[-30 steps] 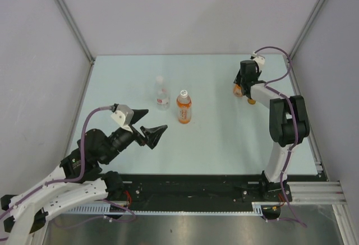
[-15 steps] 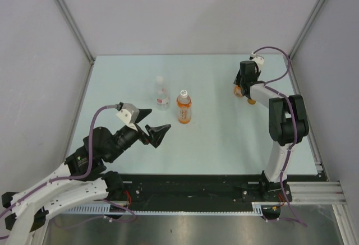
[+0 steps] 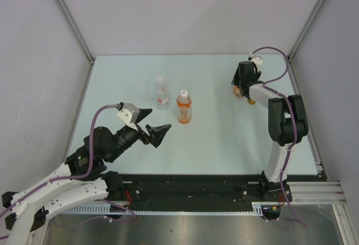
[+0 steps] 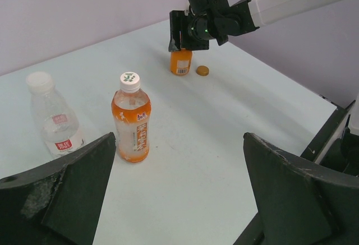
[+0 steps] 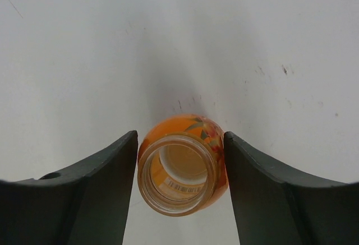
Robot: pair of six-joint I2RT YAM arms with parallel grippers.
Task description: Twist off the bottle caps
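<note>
One clear bottle [image 4: 53,121] and one orange-drink bottle [image 4: 130,124] stand capped at worktop [image 3: 224,144] centre, lettering unreadable. Left gripper [image 4: 179,200] gapes wide; right gripper [image 5: 180,144] opens around the uncapped, barcoded squat orange bottle [image 5: 182,166] by the far-right corner, orange cap [image 4: 202,70] alongside.

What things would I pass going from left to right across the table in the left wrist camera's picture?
clear bottle → tall orange-drink bottle → short orange bottle → orange cap

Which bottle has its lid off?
The short orange bottle at the right pincer: its mouth is open and an orange cap lies beside it. The clear bottle and the taller orange-drink bottle are capped.
</note>
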